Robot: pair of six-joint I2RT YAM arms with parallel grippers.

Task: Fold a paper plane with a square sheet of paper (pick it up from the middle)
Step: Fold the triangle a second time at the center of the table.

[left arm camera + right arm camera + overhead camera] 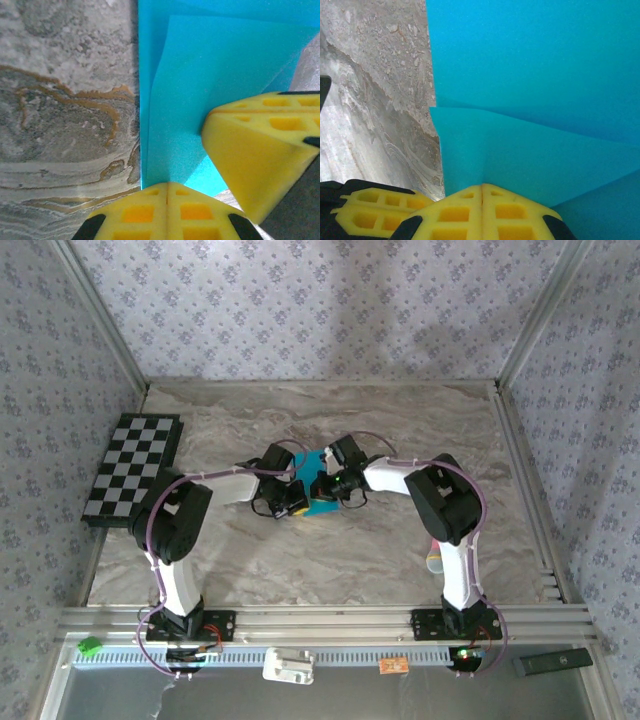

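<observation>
Left gripper [167, 189] and right gripper [481, 190], yellow gridded fingers closed tight, press their tips on the square sheet of paper [215, 75] at mid-table, both arms bent inward toward each other. The thin teal sheet shows overlapping creased flaps. It lies on the marbled table [300, 560]; a checkered board [135, 468] lies well to the left.

We find the left gripper [167, 186] and right gripper [482, 187] crowded tip to tip over the square sheet of paper [530, 60], with no passage between them. The table [300, 560] lies open behind and in front of them; the checkered board [133, 468] occupies its left edge.
</observation>
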